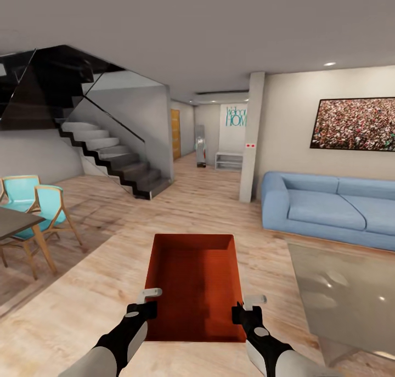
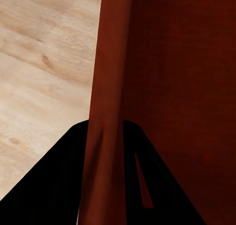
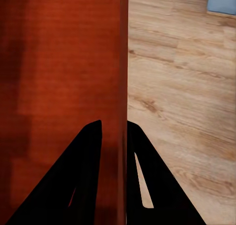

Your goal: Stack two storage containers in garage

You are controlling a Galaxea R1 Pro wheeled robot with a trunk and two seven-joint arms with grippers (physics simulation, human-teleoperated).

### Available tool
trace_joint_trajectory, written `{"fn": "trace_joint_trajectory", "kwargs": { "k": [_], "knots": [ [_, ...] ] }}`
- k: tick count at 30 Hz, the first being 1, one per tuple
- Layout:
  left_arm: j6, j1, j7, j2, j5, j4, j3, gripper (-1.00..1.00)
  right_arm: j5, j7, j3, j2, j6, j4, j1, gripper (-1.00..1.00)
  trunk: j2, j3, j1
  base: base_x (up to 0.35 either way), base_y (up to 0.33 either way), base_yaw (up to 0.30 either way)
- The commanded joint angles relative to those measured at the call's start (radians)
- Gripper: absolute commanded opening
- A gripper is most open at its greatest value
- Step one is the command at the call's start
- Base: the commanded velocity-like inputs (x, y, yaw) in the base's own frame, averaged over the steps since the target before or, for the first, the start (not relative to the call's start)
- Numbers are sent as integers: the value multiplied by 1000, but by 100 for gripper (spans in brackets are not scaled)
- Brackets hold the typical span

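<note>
Matt red-orange storage container [image 1: 193, 281], pale wood-plank floor [image 1: 99, 289], glossy glass coffee table [image 1: 351, 300], blue cloth sofa [image 1: 329, 207].

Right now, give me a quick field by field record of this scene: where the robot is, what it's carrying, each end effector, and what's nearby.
room: living room, light wood plank floor
carried item: one red-orange storage container, lidless, held out in front
left end effector: shut on the container's left wall
right end effector: shut on the container's right wall
right of robot: blue sofa, glass coffee table
left of robot: dining table, turquoise chairs
ahead: staircase, hallway
second container: not seen
</note>
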Motion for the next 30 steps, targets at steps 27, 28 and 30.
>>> {"fn": "trace_joint_trajectory", "kwargs": {
  "k": [27,28,30],
  "knots": [
    [6,0,6,-1,10,1,8,-100,12,-3,-46,0,-17,-3,-2,-100,-2,-2,1,321,0,0],
    [6,0,6,-1,10,1,8,-100,12,-3,-46,0,-17,-3,-2,-100,-2,-2,1,321,0,0],
    [6,0,7,-1,10,1,8,-100,12,-3,-46,0,-17,-3,-2,-100,-2,-2,1,321,0,0]
  ]
}}
